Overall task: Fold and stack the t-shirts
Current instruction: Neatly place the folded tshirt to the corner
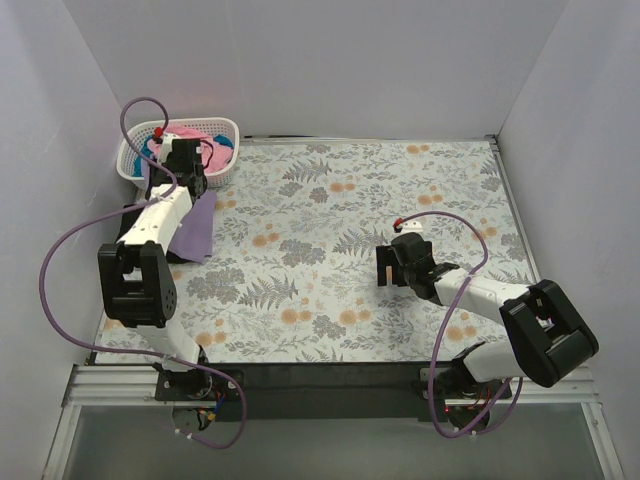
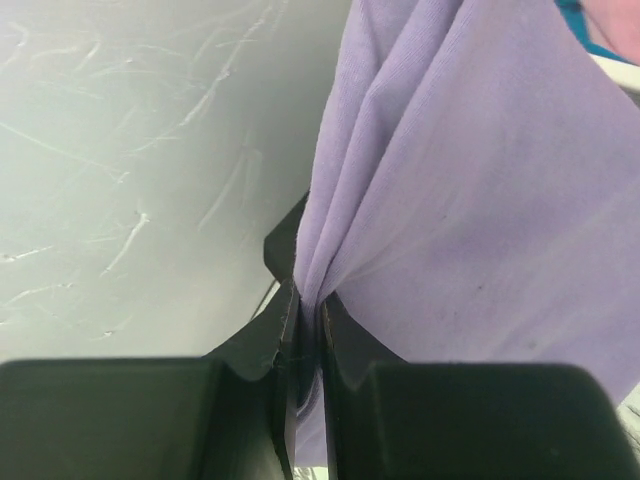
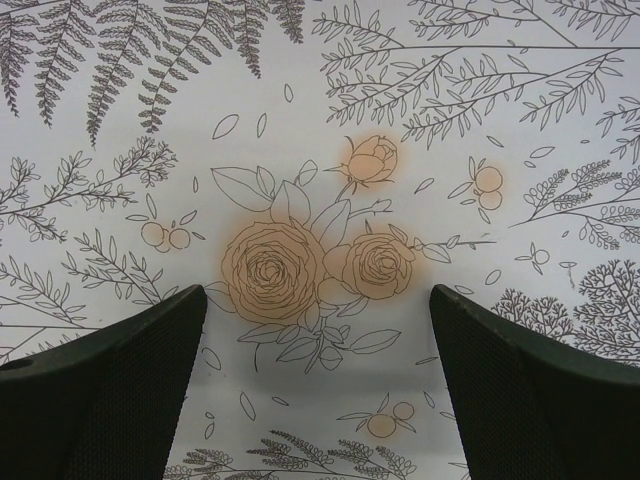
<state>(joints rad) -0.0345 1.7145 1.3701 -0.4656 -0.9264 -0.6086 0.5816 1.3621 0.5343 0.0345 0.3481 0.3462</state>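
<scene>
The left tool [image 2: 305, 300] has its fingers pressed together on a gathered fold of the lavender shirt [image 2: 470, 200]. The cloth fans out from the pinch in soft ridges and fills the right half of the left wrist view. From above, this tool [image 1: 193, 186] sits just in front of the white basket [image 1: 228, 126] at the far left corner. The lavender shirt [image 1: 196, 228] hangs from it onto the floral cloth [image 1: 330, 200], partly under the left arm.

The pink shirt [image 1: 214, 156] and teal shirt [image 1: 157, 149] lie bunched inside the basket. A sliver of each shows at the top right corner of the left wrist view. The black shirt [image 1: 133, 213] shows as a dark patch at the left edge of the desk [image 1: 330, 380], beside the left arm.

The right tool [image 1: 385, 272] is over the right half of the cloth, well apart from every shirt. Its fingers stand wide apart with nothing between them [image 3: 315, 300]. Below it, the cloth [image 3: 300, 150] shows line-drawn ferns, orange roses and small berries. A purple cable loops off each arm.
</scene>
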